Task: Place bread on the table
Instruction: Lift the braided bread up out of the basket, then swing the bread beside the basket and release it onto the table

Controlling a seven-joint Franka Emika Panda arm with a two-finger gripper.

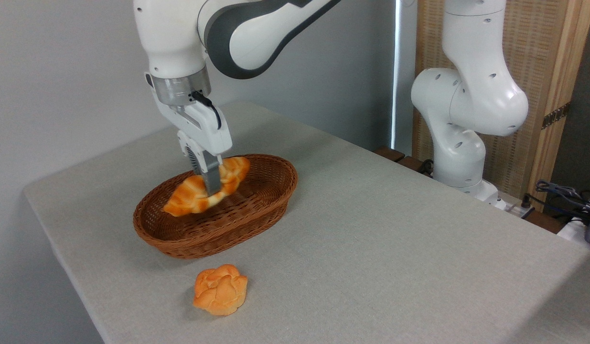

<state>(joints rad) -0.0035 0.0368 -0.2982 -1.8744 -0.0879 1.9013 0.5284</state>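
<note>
Above the wicker basket (213,229), the gripper (209,187) pinches the bread (189,198) at its middle, hiding that stretch; the loaf hangs clear, tilted, left end lower. On the table (395,239), nearer, sits a round bun (220,289).

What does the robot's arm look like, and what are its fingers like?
The arm is smooth glossy white with dark grey bands at its joints. A silver metal ring sits above the boxy white gripper, with a short black cable looping beside it. The fingers are thin, flat and grey.
</note>
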